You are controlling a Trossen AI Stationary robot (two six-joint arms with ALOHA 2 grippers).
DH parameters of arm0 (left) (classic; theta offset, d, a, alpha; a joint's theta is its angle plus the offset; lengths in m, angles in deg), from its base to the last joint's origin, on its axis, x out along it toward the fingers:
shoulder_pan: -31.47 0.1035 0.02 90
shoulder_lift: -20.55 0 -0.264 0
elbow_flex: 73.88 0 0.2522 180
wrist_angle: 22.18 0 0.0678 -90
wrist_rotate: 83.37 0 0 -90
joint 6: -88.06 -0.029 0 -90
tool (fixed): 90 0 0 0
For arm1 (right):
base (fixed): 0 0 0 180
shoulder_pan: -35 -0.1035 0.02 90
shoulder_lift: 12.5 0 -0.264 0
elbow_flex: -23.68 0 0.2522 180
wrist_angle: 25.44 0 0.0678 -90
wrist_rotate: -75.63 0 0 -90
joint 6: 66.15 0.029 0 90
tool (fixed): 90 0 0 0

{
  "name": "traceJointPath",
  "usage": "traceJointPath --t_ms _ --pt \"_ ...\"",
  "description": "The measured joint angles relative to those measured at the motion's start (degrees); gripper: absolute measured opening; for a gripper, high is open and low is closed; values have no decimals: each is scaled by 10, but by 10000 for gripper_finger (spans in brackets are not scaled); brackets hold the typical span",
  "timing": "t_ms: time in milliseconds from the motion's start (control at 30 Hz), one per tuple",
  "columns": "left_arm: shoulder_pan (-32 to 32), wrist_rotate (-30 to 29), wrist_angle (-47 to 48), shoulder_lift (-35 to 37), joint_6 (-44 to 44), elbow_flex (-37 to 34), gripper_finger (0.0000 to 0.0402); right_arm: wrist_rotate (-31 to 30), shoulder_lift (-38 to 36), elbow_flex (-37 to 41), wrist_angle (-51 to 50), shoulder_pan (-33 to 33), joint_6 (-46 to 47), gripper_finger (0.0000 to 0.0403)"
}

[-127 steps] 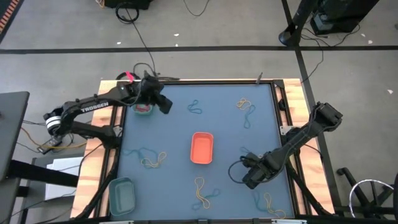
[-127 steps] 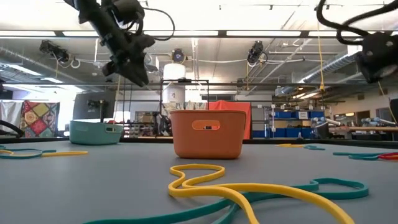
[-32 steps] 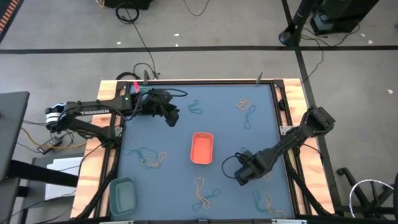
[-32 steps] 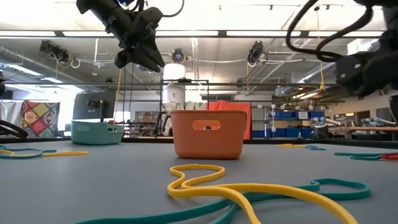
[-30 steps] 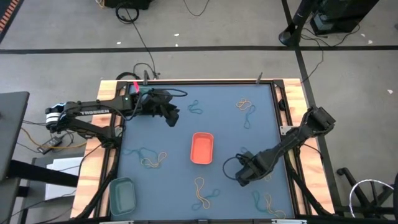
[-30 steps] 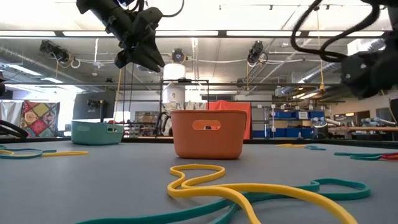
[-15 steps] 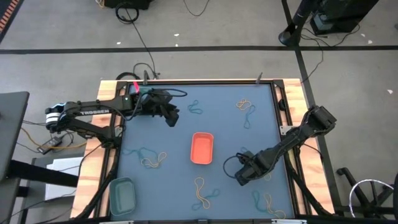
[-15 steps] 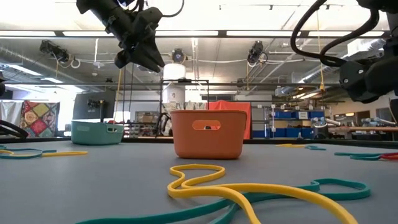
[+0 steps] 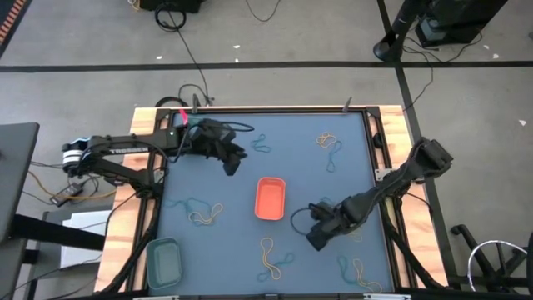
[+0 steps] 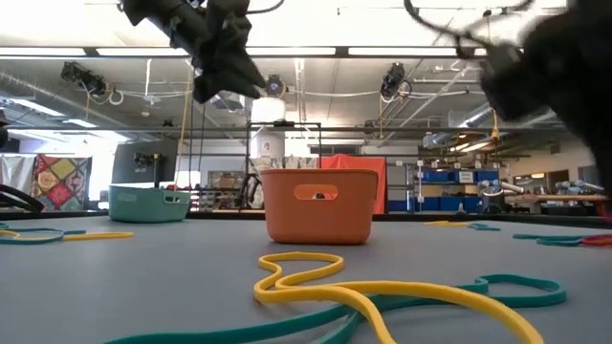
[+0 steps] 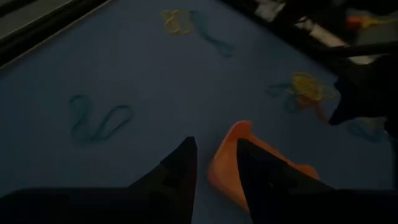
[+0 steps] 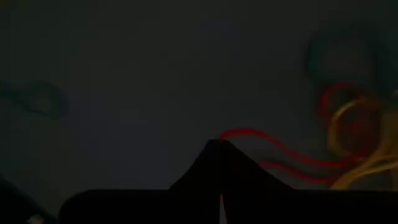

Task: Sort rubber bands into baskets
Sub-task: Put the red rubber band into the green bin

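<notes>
Beside the orange basket (image 9: pixel 270 198), the right claw (image 9: pixel 317 240) presses shut on a red band (image 12: pixel 249 134), pinching it for lifting. Left claw (image 9: pixel 233 166) hovers beyond, fingers part-spread, empty.

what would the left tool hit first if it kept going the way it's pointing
Most likely the orange basket: in the left wrist view it sits just past the left tool, whose fingers frame its near corner. Depth is unclear, so it might skim the blue mat first.

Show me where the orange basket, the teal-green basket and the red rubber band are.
orange basket (image 9: pixel 270 199): high view, its inside floor.
teal-green basket (image 9: pixel 164 260): high view, its inside floor.
red rubber band (image 12: pixel 249 133): right wrist view, its curved strand beside the right claw's tips.
</notes>
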Motion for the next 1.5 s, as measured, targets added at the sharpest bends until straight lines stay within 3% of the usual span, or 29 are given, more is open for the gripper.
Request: traceJointPath --t_ms 233,400,600,733,867,1100,1333,1500 --pt "-34 62 -88 -34 -78 0 117 -44 -87 -65 4 56 -88 3" --pt "-67 65 -183 -63 -103 0 131 -84 -126 -107 -1 98 -145 2" --pt "-87 65 -316 -107 -88 0 204 -91 -132 -148 -3 157 -226 2" --pt "-90 68 -390 -143 -84 0 263 -74 -133 -154 9 195 -267 2" --pt "-91 74 -452 -176 -87 0 295 -46 -136 -155 30 224 -293 2" --pt "-91 127 -483 -216 -93 8 292 -25 -145 -155 64 249 -314 2" --pt "-92 151 -480 -224 -169 11 280 24 -156 -155 88 263 -331 2" --pt "-92 145 -477 -224 -206 11 237 32 -157 -155 109 265 -336 2"
